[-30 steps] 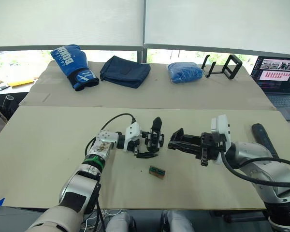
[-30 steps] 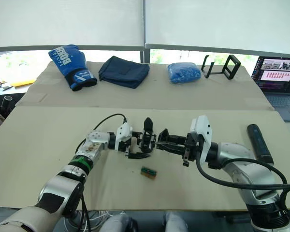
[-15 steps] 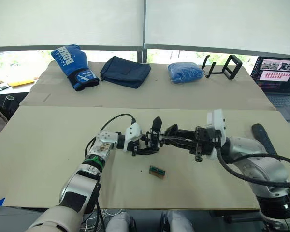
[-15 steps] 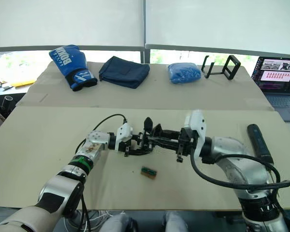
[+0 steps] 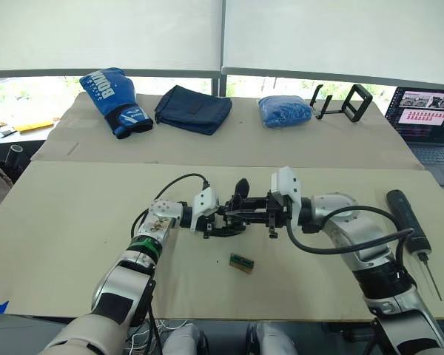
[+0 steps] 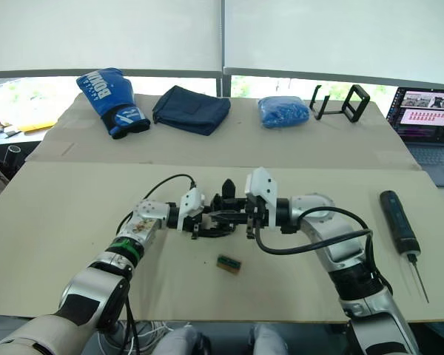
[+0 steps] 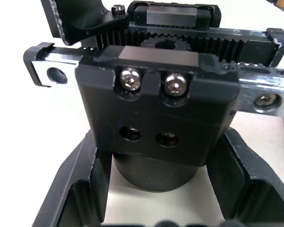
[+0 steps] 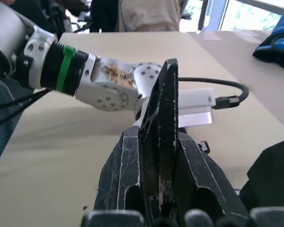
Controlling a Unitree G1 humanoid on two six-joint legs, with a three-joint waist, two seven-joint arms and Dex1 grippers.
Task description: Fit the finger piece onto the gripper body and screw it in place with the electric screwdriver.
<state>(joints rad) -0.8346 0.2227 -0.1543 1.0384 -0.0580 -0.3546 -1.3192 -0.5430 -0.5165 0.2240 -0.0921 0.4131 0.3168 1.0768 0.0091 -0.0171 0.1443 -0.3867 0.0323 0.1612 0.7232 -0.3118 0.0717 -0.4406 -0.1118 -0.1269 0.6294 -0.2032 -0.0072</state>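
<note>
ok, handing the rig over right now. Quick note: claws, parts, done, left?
Left claw: shut on the gripper body, holding it at mid-table.
Right claw: shut on the finger piece, brought up against the gripper body.
Electric screwdriver: lying untouched at the table's right edge.
Done: both parts grasped and brought together.
Left: seat the finger piece, fetch the screwdriver, drive the screws. Whether it is seated yet cannot be told.

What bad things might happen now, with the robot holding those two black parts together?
The right end effector pinches the finger piece by a thin edge, so it might slip or tilt off the gripper body that the left end effector cradles. The electric screwdriver lies far to the right; reaching for it probably means letting go, and the parts could come apart.
</note>
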